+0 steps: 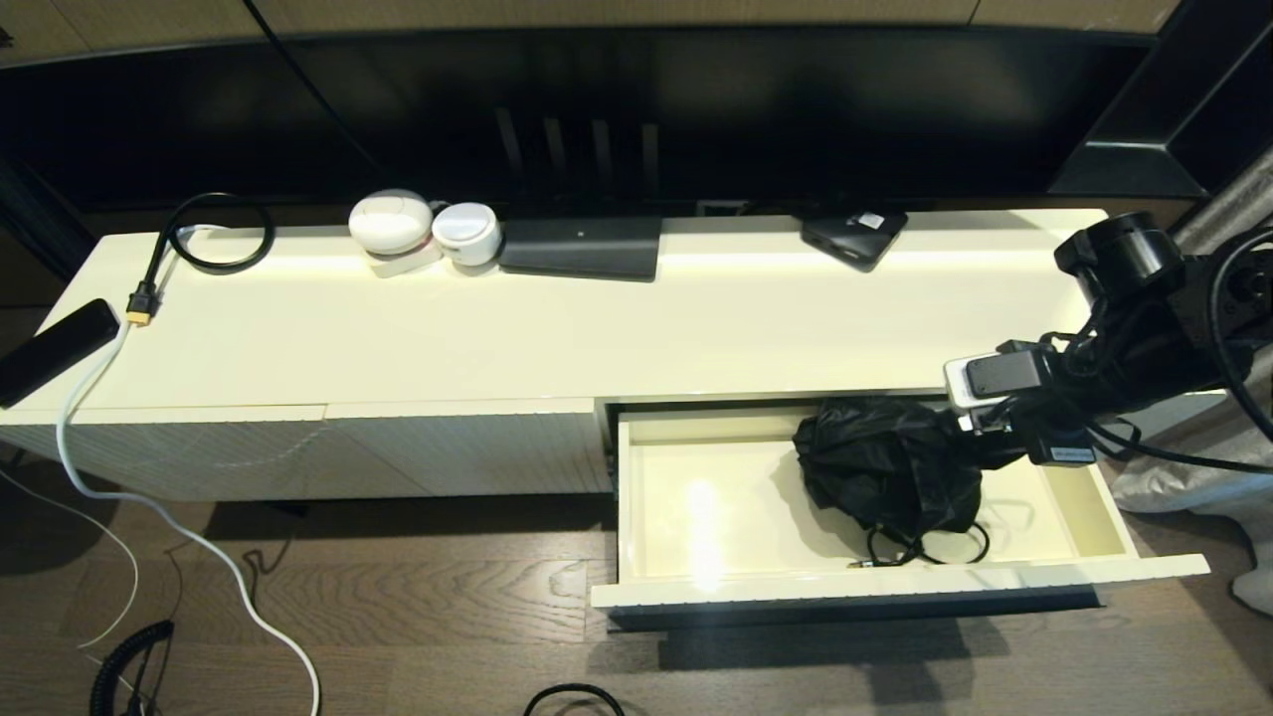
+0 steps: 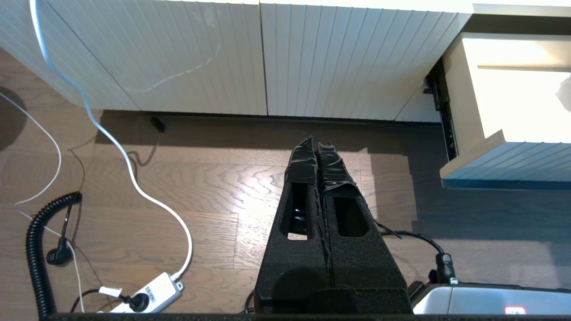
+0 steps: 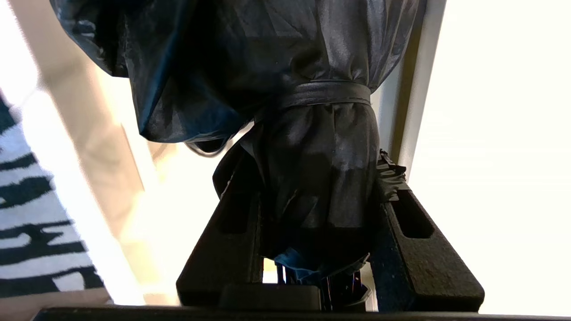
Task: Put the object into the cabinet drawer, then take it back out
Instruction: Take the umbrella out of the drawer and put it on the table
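The cabinet drawer [image 1: 716,497] stands pulled out at the right of the low cream cabinet, its ribbed front [image 2: 513,162] facing the floor side. Inside lies the object, a black folded umbrella [image 1: 885,472] with a strap round its fabric [image 3: 312,133] and a thin loop cord trailing toward the drawer front. My right gripper [image 3: 312,171] reaches in from the right and is shut on the umbrella's right end, one finger pressed against each side. My left gripper [image 2: 316,147] hangs shut and empty over the wooden floor, left of the drawer.
On the cabinet top sit two white round devices [image 1: 390,224], a flat black box [image 1: 582,247], a small black device [image 1: 853,237], a coiled black cable [image 1: 214,234] and a black remote [image 1: 50,348]. A white cable and power strip [image 2: 147,294] lie on the floor.
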Robot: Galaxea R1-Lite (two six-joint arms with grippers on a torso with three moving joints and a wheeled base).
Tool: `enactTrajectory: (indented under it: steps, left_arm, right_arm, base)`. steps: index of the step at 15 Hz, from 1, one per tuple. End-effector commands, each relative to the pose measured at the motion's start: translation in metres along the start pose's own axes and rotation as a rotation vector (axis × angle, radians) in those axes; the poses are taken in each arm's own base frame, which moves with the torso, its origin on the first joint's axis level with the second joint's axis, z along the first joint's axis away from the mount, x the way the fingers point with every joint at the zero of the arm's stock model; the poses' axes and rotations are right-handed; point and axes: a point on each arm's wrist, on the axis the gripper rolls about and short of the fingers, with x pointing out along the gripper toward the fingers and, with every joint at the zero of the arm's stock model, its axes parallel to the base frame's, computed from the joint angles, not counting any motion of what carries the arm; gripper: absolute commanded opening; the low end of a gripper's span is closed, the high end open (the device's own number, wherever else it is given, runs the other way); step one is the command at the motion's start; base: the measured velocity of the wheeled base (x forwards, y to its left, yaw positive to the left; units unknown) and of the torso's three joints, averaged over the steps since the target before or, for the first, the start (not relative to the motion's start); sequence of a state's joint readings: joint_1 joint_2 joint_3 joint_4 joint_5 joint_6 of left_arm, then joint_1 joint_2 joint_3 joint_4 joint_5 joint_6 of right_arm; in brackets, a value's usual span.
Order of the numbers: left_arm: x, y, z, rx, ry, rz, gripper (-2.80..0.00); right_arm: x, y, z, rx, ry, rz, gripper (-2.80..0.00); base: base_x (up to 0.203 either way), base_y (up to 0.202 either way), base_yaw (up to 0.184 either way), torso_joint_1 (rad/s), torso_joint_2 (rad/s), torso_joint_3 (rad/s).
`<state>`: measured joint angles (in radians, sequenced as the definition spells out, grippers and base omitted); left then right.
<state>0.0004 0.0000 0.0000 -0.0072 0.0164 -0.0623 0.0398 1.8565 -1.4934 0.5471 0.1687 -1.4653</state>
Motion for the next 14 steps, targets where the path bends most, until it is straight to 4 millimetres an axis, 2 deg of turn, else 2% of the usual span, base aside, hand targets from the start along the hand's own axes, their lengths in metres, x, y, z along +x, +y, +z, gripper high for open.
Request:
enactTrajectory:
  steps: [1, 11, 14]
  left_arm:
    - [0.000, 0.000, 0.000, -0.001, 0.001, 0.001, -2.80]
    - [0.000, 0.000, 0.000, -0.001, 0.000, 0.000, -2.80]
    - [0.000, 0.000, 0.000, -0.001, -0.001, 0.002, -2.80]
  right_arm:
    - [-0.031, 0.003, 0.004, -0.020, -0.004, -0.046, -2.80]
    - [-0.110, 0.016, 0.018, 0.000, -0.071, -0.192, -2.80]
    - [-0.121, 0.018, 0.020, 0.023, -0.098, -0.215, -2.80]
  base:
    - [0.000, 0.000, 0.000, 0.000, 0.00, 0.000]
    - [0.000, 0.000, 0.000, 0.000, 0.00, 0.000]
    - [0.000, 0.000, 0.000, 0.000, 0.00, 0.000]
